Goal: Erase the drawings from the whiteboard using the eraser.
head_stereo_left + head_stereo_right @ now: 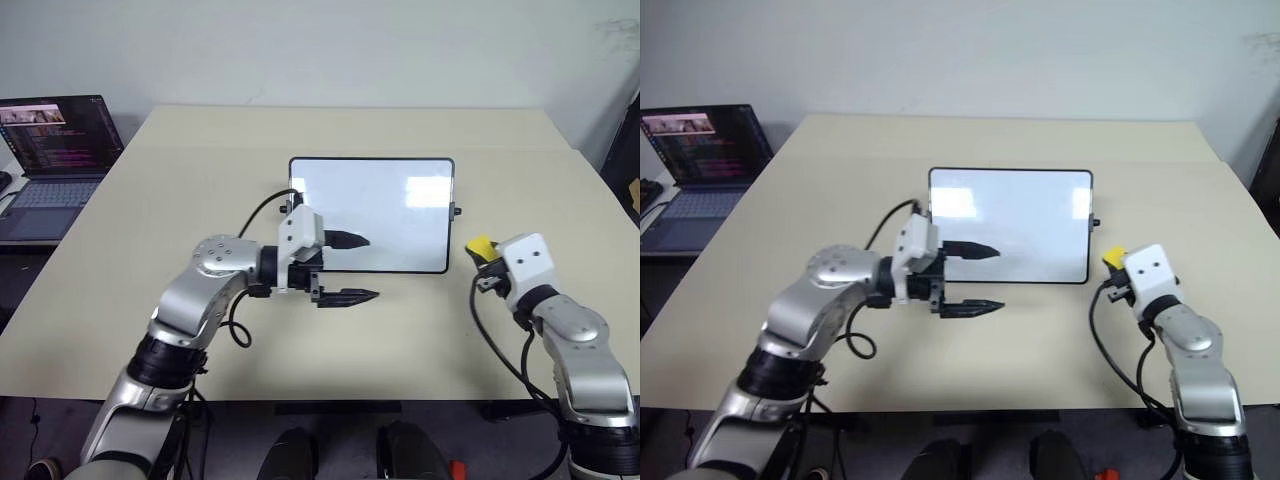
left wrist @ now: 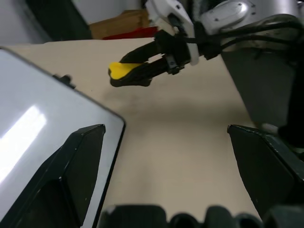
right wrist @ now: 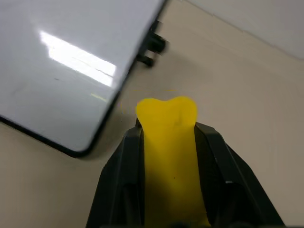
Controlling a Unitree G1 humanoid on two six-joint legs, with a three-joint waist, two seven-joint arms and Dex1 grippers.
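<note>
head pair – high, facing down over table | wrist views – close, sharing whiteboard corner

arms: silver-grey rounded shells, black joints | wrists: white boxy housings | cables: black, looping | left gripper, right gripper: black tapered fingers

Worktop bare along the near edge and behind the whiteboard, open passage there. Left gripper, jaws apart, hangs over the whiteboard's near-left corner, one finger above the board, the other over bare worktop in front: blocks that corner. Right gripper, clamped on the eraser, sits just beside the board's right edge, narrowing that gap. Laptop well apart, far left.
</note>
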